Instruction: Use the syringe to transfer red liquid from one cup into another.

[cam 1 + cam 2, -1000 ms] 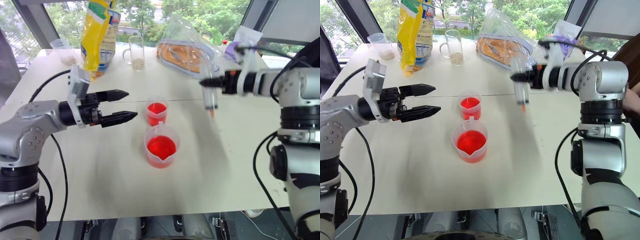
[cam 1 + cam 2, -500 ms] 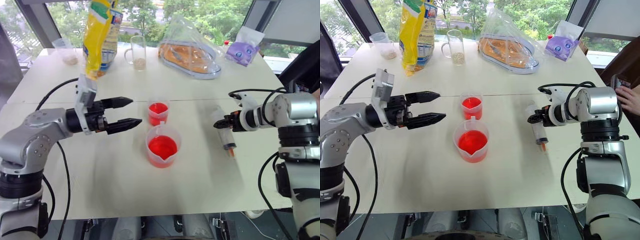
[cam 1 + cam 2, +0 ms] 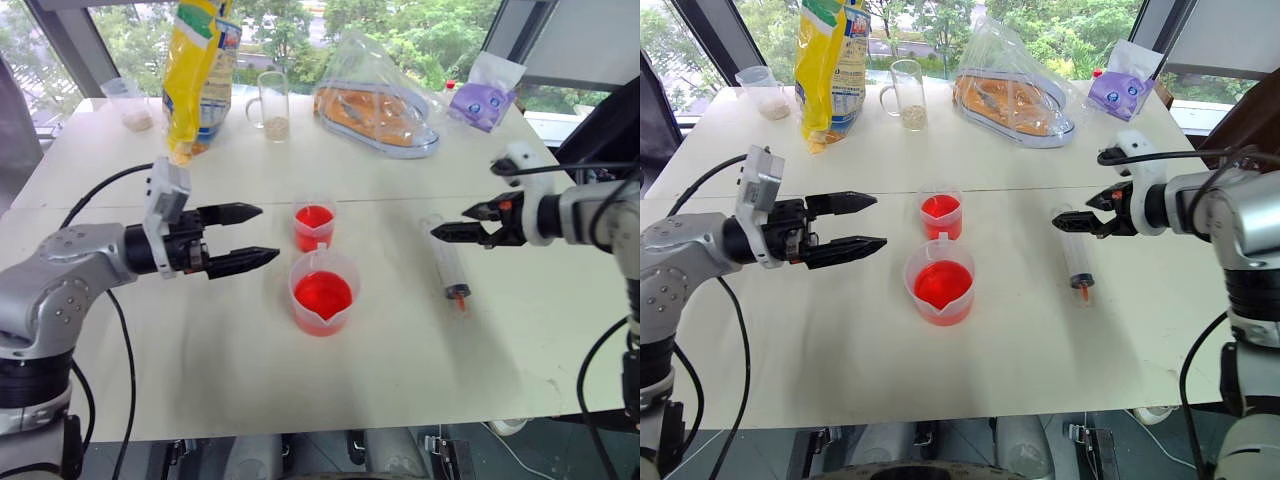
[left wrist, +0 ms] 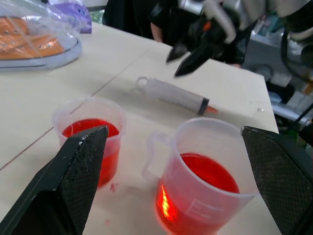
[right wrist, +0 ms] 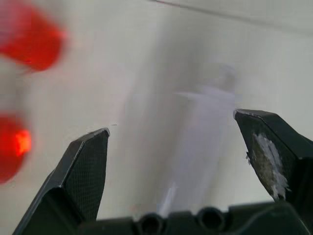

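The syringe lies flat on the white table, right of the cups, with its red-orange tip toward the front edge. My right gripper hovers open just above its plunger end, holding nothing. The wider spouted beaker holds red liquid. The smaller cup stands just behind it, also red inside. My left gripper hangs open and empty left of both cups, pointing at them. In the left wrist view the small cup, beaker and syringe all show.
Along the table's back stand a yellow bag, a glass mug with grains, a clear bag with orange contents, a purple pouch and a small plastic cup.
My right gripper brought the syringe down onto the table, opened and let go of it, then rose above it. The left gripper has stayed put.
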Controlling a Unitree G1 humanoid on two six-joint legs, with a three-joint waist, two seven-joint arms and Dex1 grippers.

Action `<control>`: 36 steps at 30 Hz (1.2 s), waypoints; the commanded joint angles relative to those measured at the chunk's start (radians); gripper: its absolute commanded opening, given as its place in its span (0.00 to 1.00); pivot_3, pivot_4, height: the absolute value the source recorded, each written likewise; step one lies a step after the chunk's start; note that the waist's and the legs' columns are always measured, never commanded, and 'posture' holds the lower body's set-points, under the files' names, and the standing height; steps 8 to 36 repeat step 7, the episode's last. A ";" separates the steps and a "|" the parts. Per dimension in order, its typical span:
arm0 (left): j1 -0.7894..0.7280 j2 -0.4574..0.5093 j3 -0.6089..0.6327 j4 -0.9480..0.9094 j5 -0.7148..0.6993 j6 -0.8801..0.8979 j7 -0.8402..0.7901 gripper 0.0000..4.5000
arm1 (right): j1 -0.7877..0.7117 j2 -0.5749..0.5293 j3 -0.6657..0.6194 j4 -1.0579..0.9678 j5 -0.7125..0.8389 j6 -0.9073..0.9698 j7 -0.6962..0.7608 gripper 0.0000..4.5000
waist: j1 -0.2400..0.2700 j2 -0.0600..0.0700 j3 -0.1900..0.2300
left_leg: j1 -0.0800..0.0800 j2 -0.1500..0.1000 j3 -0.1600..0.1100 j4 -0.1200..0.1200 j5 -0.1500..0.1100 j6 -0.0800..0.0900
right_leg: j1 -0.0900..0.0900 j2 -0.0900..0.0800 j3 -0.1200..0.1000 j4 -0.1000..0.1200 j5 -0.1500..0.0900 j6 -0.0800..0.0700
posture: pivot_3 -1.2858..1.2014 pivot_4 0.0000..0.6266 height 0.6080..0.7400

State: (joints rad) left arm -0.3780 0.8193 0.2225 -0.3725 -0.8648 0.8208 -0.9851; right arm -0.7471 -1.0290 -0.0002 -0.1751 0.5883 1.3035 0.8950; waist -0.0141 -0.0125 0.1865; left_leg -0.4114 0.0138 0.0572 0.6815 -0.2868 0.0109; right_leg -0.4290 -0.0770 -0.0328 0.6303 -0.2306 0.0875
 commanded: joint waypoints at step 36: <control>0.095 0.103 0.123 -0.075 -0.083 0.018 -0.029 1.00 | 0.181 -0.171 -0.195 -0.236 0.147 -0.160 0.228 0.98 | 0.005 -0.001 0.000 | 0.000 -0.001 0.001 0.001 0.000 0.000 | 0.001 -0.002 0.000 -0.001 -0.002 -0.004 | 0.52 0.24 1.00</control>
